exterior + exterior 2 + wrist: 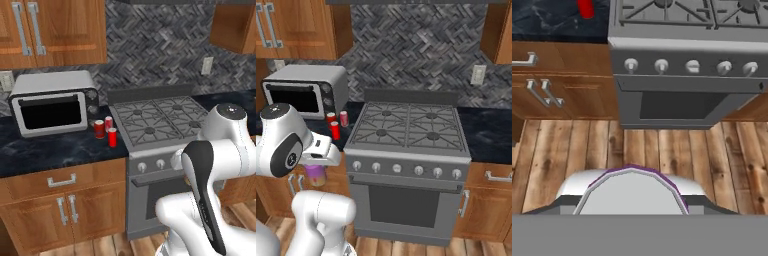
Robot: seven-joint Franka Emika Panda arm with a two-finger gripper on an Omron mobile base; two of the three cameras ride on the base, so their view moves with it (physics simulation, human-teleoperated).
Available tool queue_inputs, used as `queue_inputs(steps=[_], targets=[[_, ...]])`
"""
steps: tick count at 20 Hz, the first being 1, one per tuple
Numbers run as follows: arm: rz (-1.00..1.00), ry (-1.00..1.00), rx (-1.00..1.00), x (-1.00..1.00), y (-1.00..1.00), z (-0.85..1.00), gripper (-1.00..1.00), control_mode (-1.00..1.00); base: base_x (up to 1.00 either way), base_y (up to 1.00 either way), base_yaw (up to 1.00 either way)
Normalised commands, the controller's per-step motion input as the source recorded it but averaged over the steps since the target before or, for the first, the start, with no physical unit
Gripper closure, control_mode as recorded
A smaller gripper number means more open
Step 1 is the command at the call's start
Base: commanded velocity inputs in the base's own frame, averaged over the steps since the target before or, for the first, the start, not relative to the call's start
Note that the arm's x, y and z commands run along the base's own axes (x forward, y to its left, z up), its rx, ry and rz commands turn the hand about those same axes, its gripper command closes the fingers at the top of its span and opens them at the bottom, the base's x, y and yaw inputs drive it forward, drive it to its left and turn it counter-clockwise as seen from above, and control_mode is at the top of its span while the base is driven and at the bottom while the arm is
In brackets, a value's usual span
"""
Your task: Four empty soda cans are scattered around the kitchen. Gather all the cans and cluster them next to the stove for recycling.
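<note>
Three soda cans stand close together on the black counter just left of the stove: a red can, a red-and-white can and another red can. The right base view shows them as well, the front red can nearest. My gripper hangs low in front of the cabinets left of the stove, shut on a pale pink/purple can. In the hand view that can's silver top sits at the bottom, with a red can on the counter above.
A silver toaster oven stands on the counter left of the cans. Wooden cabinet doors and the oven door face the hand. Wood plank floor lies below. Upper cabinets hang above.
</note>
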Motion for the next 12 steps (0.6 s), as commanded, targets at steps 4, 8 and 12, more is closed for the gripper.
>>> queue_inputs(steps=[4, 8, 12], targets=[[0.0, 0.0, 0.0, 0.0, 0.0, 0.0, 1.0, 1.0, 0.43, 0.42, -0.03], [0.0, 0.0, 0.0, 0.0, 0.0, 0.0, 1.0, 1.0, 0.43, 0.47, -0.02], [0.0, 0.0, 0.0, 0.0, 0.0, 0.0, 1.0, 1.0, 0.44, 0.48, -0.01]])
